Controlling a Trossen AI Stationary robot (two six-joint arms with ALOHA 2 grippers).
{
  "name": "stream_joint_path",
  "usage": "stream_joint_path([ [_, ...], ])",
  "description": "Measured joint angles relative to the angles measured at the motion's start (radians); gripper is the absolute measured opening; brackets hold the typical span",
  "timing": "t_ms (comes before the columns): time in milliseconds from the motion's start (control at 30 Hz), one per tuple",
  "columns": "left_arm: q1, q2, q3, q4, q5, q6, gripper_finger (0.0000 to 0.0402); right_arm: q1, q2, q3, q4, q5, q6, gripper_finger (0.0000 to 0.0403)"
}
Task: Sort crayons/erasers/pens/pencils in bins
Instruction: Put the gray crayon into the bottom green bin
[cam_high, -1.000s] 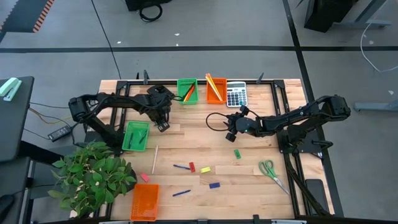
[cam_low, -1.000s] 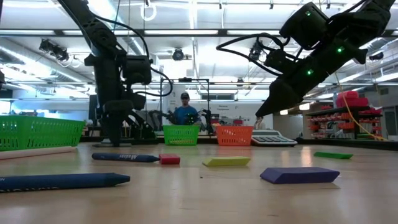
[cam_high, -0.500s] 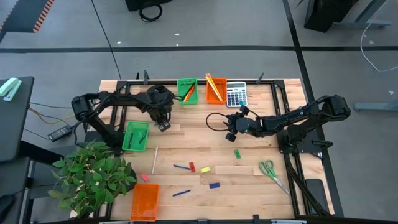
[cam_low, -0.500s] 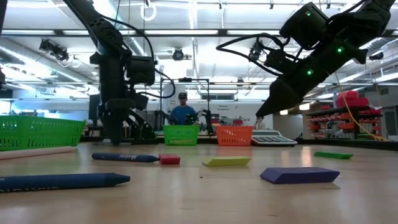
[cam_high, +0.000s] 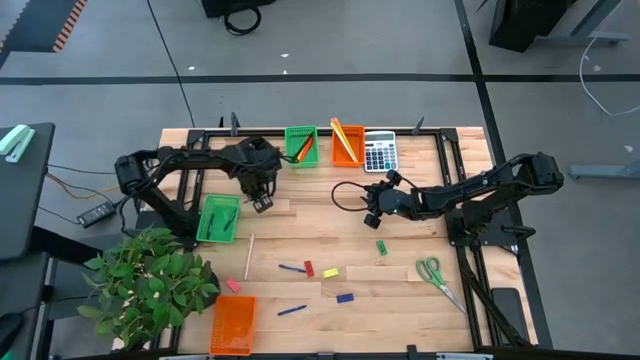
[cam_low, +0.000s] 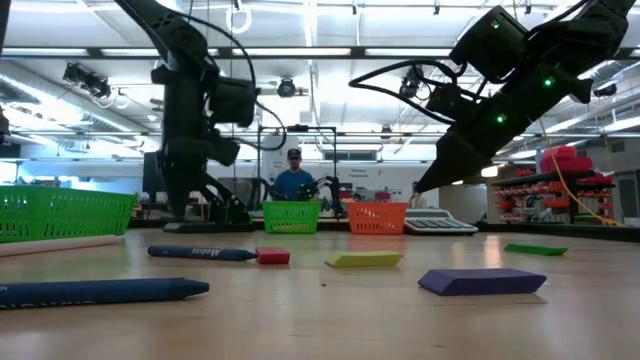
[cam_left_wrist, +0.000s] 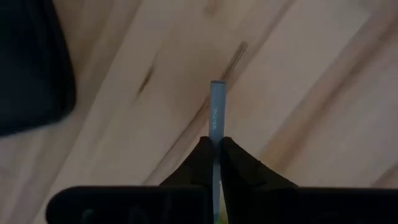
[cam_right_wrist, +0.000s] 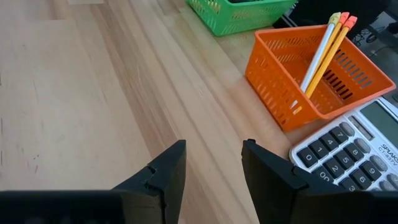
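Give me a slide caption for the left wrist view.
Left gripper shut on a thin pale blue-grey stick, held above the light wooden table.

Left tool clamped — right tool parted, both arms extended inward.

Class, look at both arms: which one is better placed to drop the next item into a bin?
Probably the left. The left gripper is shut on a thin light-blue pen, above the table beside the green bin. The right gripper is open and empty, near the orange bin.
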Motion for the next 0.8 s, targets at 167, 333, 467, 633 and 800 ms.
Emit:
stream_joint_path([
  [167,-0.034,-0.037,0.075,-0.021,-0.003,0.000,0.0020,0.000,0.000,0.000,-0.004,0.000,0.018,0.0162],
  [333,-0.068,-0.123,0.093,-0.078,-0.036,-0.028,0.0019,0.000,0.000,0.000,-0.037,0.000,0.045,0.0162],
  [467,-0.095,-0.238,0.055,-0.070,-0.038,-0.081,0.0017,0.004,0.000,0.000,-0.075,0.000,0.076,0.0162],
  [633,-0.132,-0.383,-0.017,-0.068,-0.061,-0.205,0.0020,0.026,0.000,0.000,-0.091,0.000,0.093,0.0162],
  [800,-0.188,-0.487,-0.110,-0.081,-0.107,-0.316,0.0018,0.045,0.000,0.000,-0.090,0.000,0.099,0.0162],
])
